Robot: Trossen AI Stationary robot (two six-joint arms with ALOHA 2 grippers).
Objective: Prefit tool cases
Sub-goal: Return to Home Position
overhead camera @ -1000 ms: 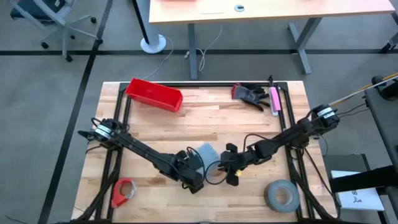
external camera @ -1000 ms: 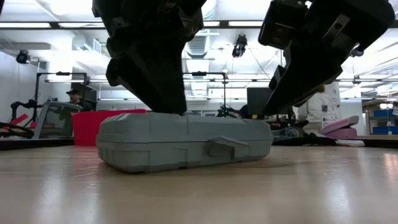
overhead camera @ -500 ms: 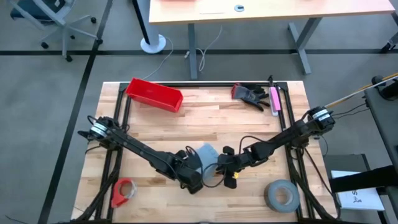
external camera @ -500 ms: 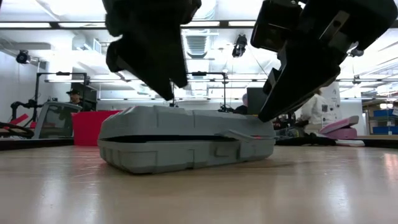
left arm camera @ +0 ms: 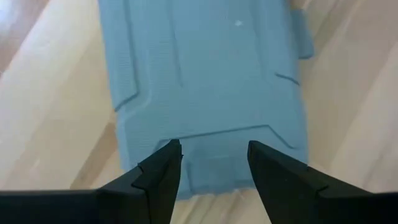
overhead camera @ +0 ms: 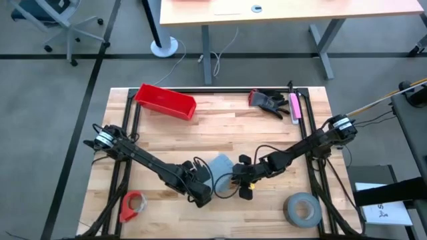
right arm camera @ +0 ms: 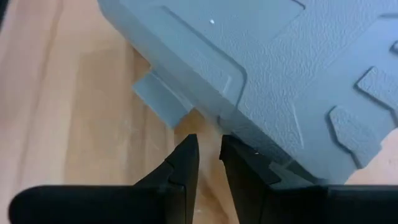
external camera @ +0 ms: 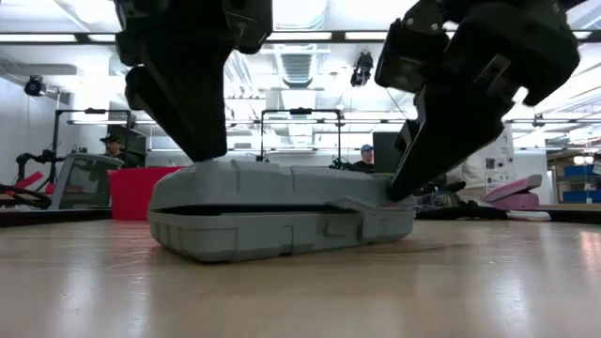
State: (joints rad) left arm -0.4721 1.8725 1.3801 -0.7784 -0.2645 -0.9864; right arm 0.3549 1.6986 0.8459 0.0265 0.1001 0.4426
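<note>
The grey-blue tool case (overhead camera: 223,172) lies flat on the table's near middle. In the low view its lid (external camera: 282,183) stands slightly ajar, with a dark slit along the front. My left gripper (left arm camera: 212,149) is open, its fingers spread above the case's left end (external camera: 192,141). My right gripper (right arm camera: 208,146) is shut but for a narrow slit. It slants down at the case's right end (external camera: 399,183), beside a small latch tab (right arm camera: 163,98). My left gripper comes from above, pointing down, and its open fingertips (left arm camera: 169,152) meet the lid's top near the left end (external camera: 202,164). The case stays on the table. My right gripper slants down from the table's right. One fingertip (right arm camera: 239,152) lies against the lid's edge (right arm camera: 231,127) at the right end, with bare wood between the fingers.
A red bin (overhead camera: 165,101) sits at the far left. Black gloves (overhead camera: 268,101) and a pink tool (overhead camera: 294,107) lie at the far right. A grey tape roll (overhead camera: 301,208) is near right, a red item (overhead camera: 132,205) near left. People stand beyond the table.
The case's lid has risen off its base, and a dark slit now runs along the front. My left gripper moved slightly toward the table's left, near the case's left end. My right gripper stayed at the right end.
</note>
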